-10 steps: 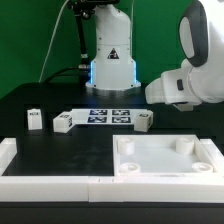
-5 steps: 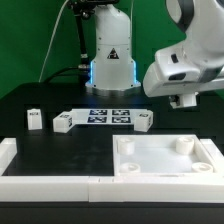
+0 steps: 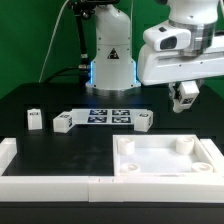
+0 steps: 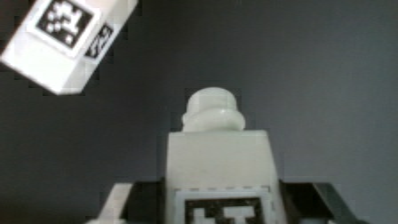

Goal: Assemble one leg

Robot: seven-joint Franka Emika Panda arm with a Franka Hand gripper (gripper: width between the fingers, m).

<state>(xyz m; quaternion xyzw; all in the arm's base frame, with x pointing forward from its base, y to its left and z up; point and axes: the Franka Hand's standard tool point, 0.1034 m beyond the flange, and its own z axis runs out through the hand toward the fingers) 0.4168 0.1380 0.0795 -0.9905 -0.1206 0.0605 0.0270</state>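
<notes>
Carry step: claw clamped on leg, held above the table. Next, I judge, I lower it peg-first into the socket at 1 o'clock on the white panel.

Robotics lab bench, not a home or a shop. Evidence: matte black worktop against a green backdrop. The arm base stands at the far edge with a warning-triangle sticker and a blue light ring. The marker board of fiducial tags lies flat mid-table, and a white rail fences the near edge. The leg in the blurry wrist view carries a tag too. Probably cabling hanging behind the base.
</notes>
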